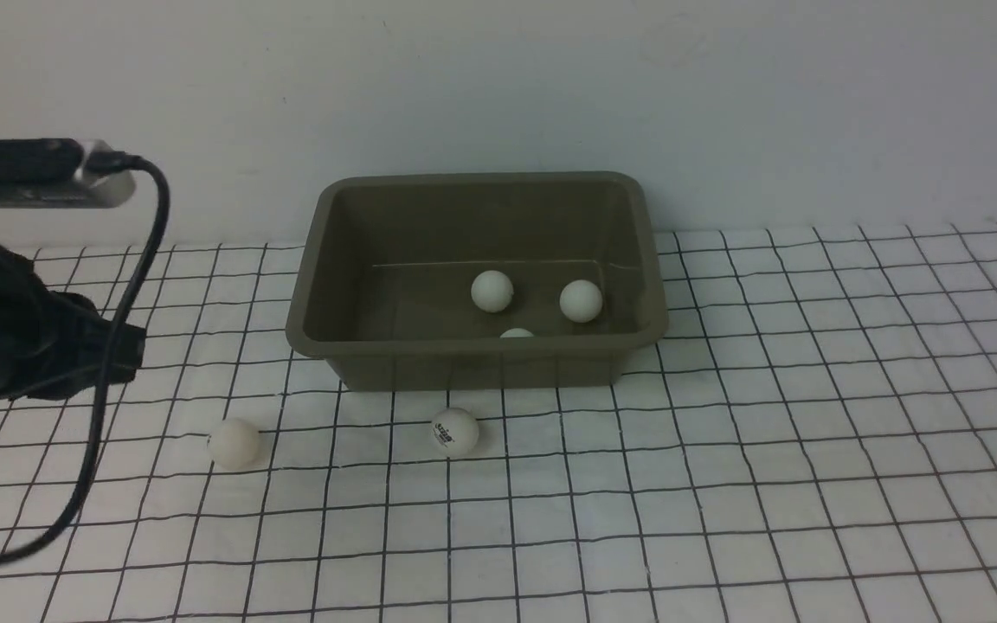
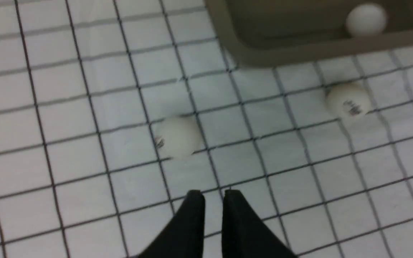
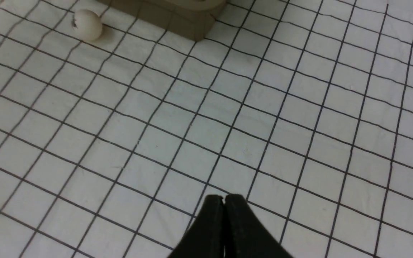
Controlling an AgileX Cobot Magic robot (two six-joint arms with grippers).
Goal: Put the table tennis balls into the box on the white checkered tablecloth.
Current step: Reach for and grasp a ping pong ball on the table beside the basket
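The left pincer (image 2: 213, 195) hangs over the white checkered tablecloth (image 1: 767, 433), its two black tips parted by only a narrow slit and grasping nothing. Just ahead of the tips in the left wrist view lies a table tennis ball (image 2: 177, 136) with a small dark mark on its side. In the front view this ball (image 1: 234, 444) sits toward the left edge of the worktop, near the dark left arm (image 1: 14, 337) and its looping black cable (image 1: 131, 285). A second ball (image 1: 454, 431), with a printed logo, rests on the cloth just in front of the near wall of the box (image 1: 395, 368), close to it but not touching.

The right pincer (image 3: 224, 197) is clenched, tips pressed together and empty, above bare cloth well apart from the box corner (image 3: 177, 16) and from the logo ball (image 3: 86, 24). It does not show in the front view.

The olive-grey box stands at the middle of the far edge of the worktop, close to the pale wall (image 1: 723, 104). Three balls lie inside it: one near the middle of its floor (image 1: 492, 291), one to the right of that (image 1: 581, 300), and one (image 1: 517, 333) mostly hidden behind the near rim
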